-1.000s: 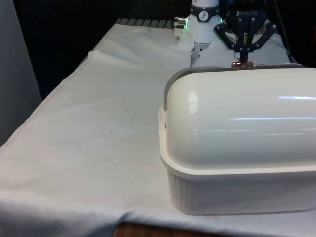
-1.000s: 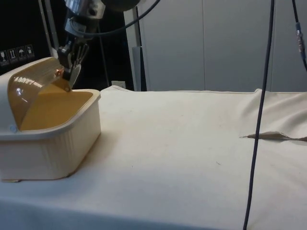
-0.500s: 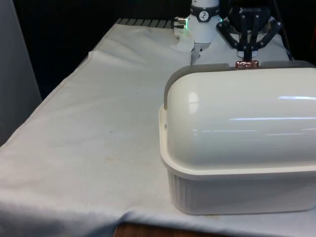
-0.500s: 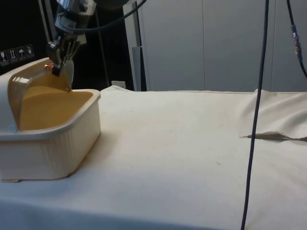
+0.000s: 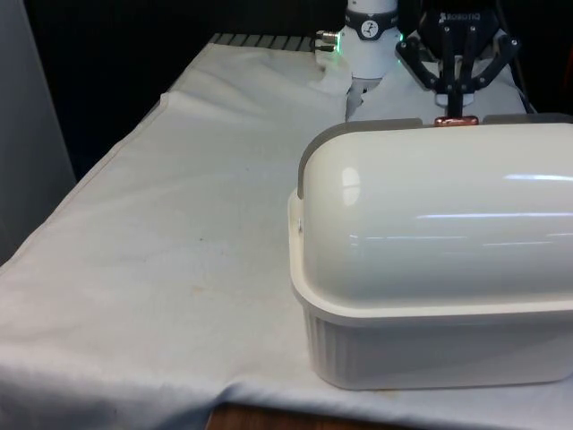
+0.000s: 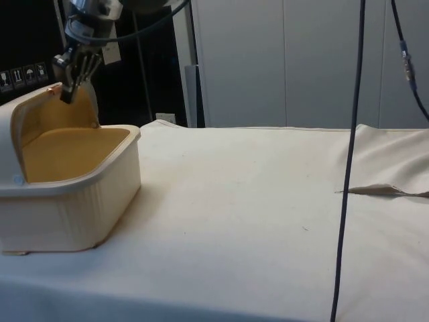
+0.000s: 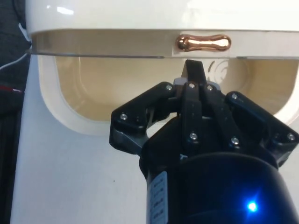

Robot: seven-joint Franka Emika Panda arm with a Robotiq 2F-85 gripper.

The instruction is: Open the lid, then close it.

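White-clothed counter [image 6: 255, 201]. Cream bread box [image 6: 74, 201] at its end far from the robot's base, lid [image 5: 430, 206] rolled most of the way back. Black end effector [image 6: 67, 97] at the copper handle [image 7: 203, 42]; I read its fingers as pressed together.

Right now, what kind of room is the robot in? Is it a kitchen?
Probably a robot lab, not a kitchen. The table wears a plain white cloth, cables hang down over it, and the gripper is working the lid of a lone bread box.
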